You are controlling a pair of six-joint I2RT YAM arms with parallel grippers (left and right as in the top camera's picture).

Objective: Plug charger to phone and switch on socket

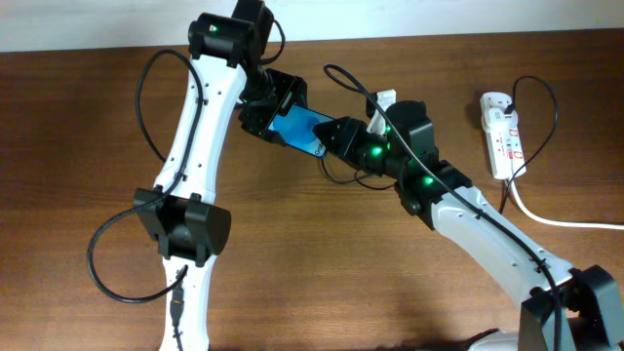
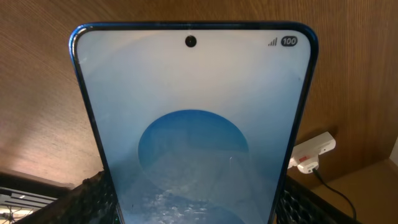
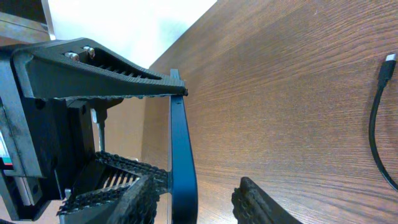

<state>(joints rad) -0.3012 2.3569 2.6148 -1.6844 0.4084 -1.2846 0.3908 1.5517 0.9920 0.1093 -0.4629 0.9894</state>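
The phone (image 1: pixel 300 127), black-framed with a blue screen, is held above the table, and my left gripper (image 1: pixel 271 105) is shut on its near end. In the left wrist view the phone (image 2: pixel 193 112) fills the frame between the fingers of the left gripper (image 2: pixel 193 202). My right gripper (image 1: pixel 336 136) is at the phone's other end. In the right wrist view the phone (image 3: pixel 180 143) stands edge-on between the open fingers of the right gripper (image 3: pixel 199 202), with a gap to the right finger. The charger (image 3: pixel 378 124), a thin black cable with a small tip, lies on the table. The socket (image 1: pixel 502 132) lies at the far right.
A thick white lead (image 1: pixel 556 219) runs from the socket off the right edge. A black cable (image 1: pixel 548 107) loops beside the socket. A small white piece with a red mark (image 2: pixel 311 152) shows beside the phone; I cannot tell what it is. The wooden table (image 1: pixel 88 117) has a pale wall behind it.
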